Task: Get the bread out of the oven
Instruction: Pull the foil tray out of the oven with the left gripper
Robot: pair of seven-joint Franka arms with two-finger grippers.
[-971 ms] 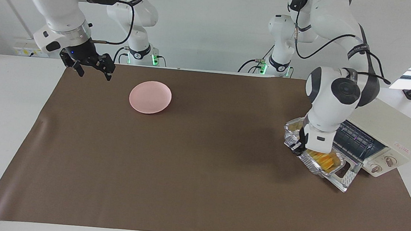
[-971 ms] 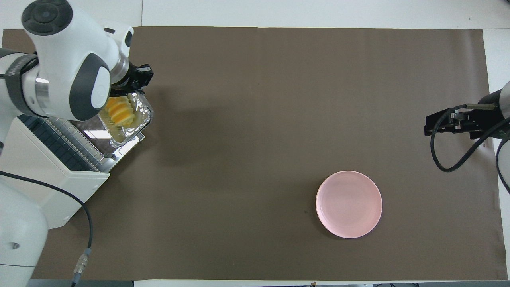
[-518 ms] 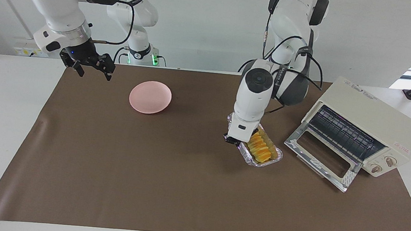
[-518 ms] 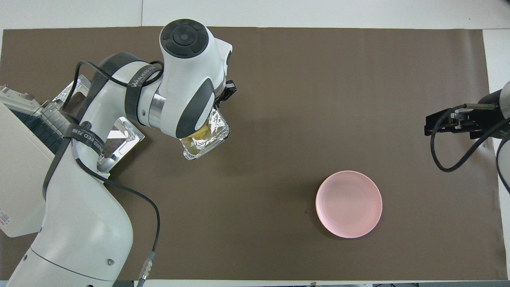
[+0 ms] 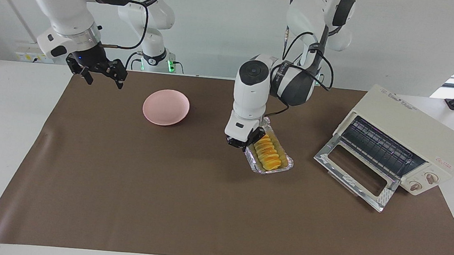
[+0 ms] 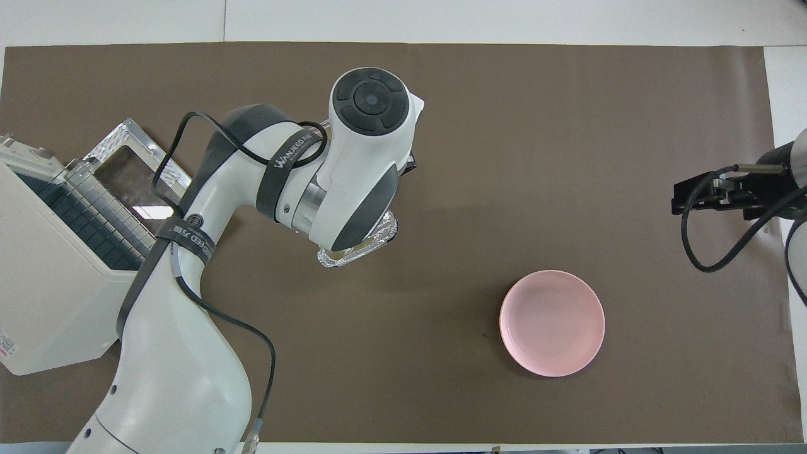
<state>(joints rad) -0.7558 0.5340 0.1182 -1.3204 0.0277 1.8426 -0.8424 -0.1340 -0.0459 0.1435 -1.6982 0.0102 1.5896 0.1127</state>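
The bread (image 5: 268, 152), a ridged golden-yellow loaf, lies in a crinkled foil tray (image 5: 285, 165). My left gripper (image 5: 247, 144) is shut on the tray's rim and holds it low over the middle of the brown mat, between the oven and the pink plate. In the overhead view the left arm hides the bread, and only the tray's edge (image 6: 360, 252) shows. The cream oven (image 5: 409, 131) stands at the left arm's end of the table, its glass door (image 5: 354, 175) dropped open and its rack bare. My right gripper (image 5: 102, 74) waits open above the mat's edge, by the right arm's base.
The round pink plate (image 5: 166, 107) lies on the mat toward the right arm's end, and also shows in the overhead view (image 6: 551, 323). The oven (image 6: 44, 284) and its open door (image 6: 120, 135) take up the left arm's end.
My left gripper has carried the foil tray with the bread off the oven's open door and out over the middle of the mat, toward the plate. The right arm has not moved.
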